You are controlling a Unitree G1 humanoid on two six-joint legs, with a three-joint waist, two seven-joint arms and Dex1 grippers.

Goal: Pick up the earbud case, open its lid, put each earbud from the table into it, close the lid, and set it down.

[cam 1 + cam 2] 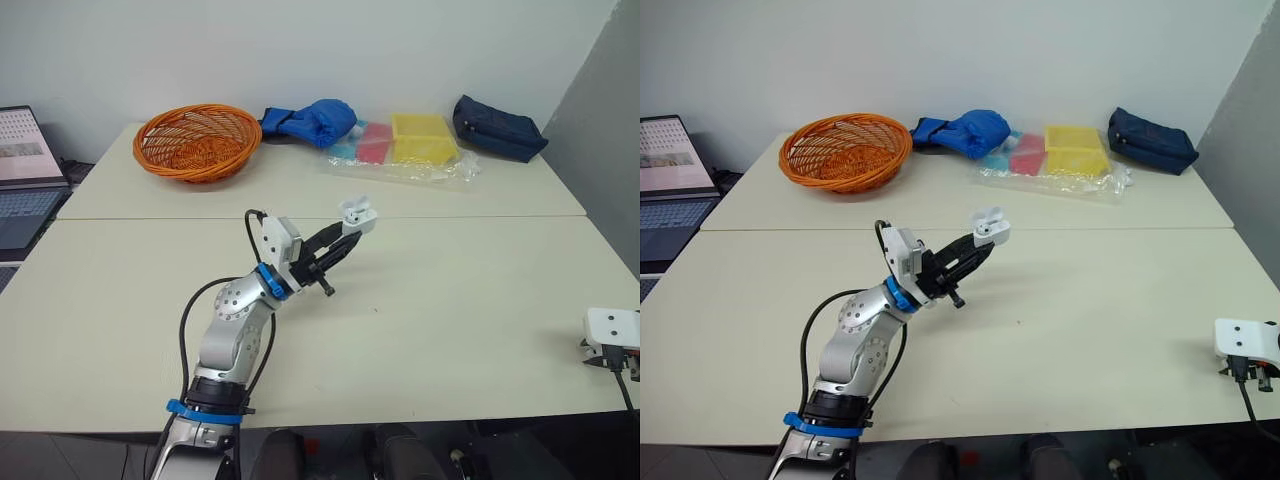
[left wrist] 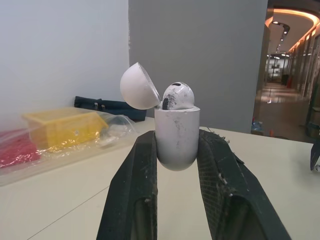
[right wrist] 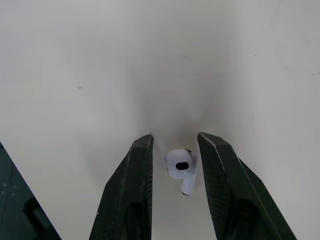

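My left gripper (image 1: 349, 233) is raised above the middle of the table and shut on the white earbud case (image 1: 358, 213). In the left wrist view the case (image 2: 176, 137) stands upright between the two black fingers (image 2: 131, 195), its lid (image 2: 138, 86) hinged open. One white earbud (image 2: 177, 96) sits in it. In the right wrist view my right gripper (image 3: 176, 136) is open just above the table. A second white earbud (image 3: 181, 168) lies on the tabletop between its fingers (image 3: 132, 190), closer to one finger and apart from the other.
An orange wicker basket (image 1: 197, 140) stands at the back left, with a blue bundle (image 1: 315, 122) beside it. A clear bag of coloured boxes (image 1: 405, 147) and a navy pouch (image 1: 497, 127) lie at the back right. A laptop (image 1: 25, 180) sits off the table's left side.
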